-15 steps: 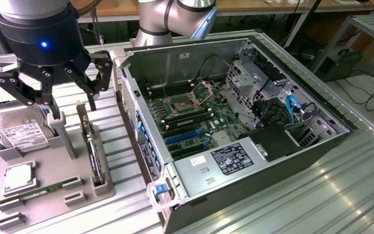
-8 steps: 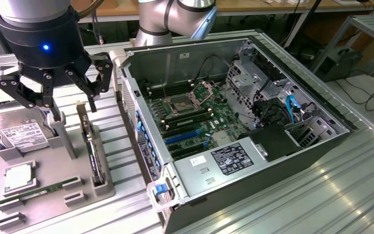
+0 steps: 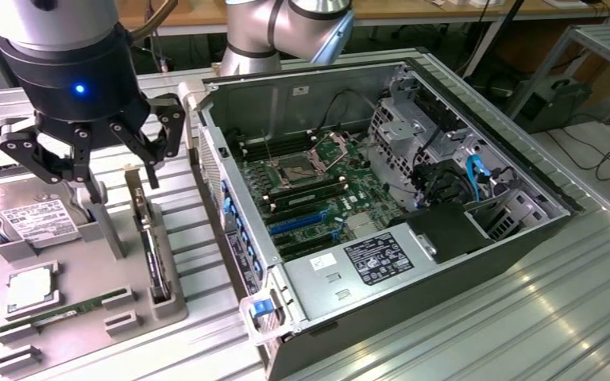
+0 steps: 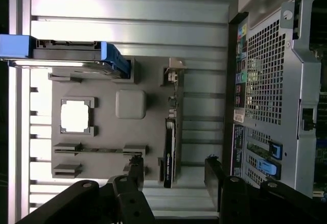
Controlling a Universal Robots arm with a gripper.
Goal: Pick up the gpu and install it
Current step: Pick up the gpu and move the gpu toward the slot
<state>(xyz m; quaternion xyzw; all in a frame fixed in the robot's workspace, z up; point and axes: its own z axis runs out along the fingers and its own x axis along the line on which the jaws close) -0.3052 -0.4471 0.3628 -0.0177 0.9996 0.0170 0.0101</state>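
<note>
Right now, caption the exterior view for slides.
Open black claw above the thin dark gpu card in a grey tray, beside an opened computer case.

Hand (image 3: 123,184), fingers apart, above upright gpu (image 3: 156,255) in grey tray (image 3: 163,314)

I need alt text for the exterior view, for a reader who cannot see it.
An open gripper hovers over a grey parts tray, just above the gpu, which stands on edge in its slot. On the exterior view's right lies an open computer case with its motherboard exposed.
</note>
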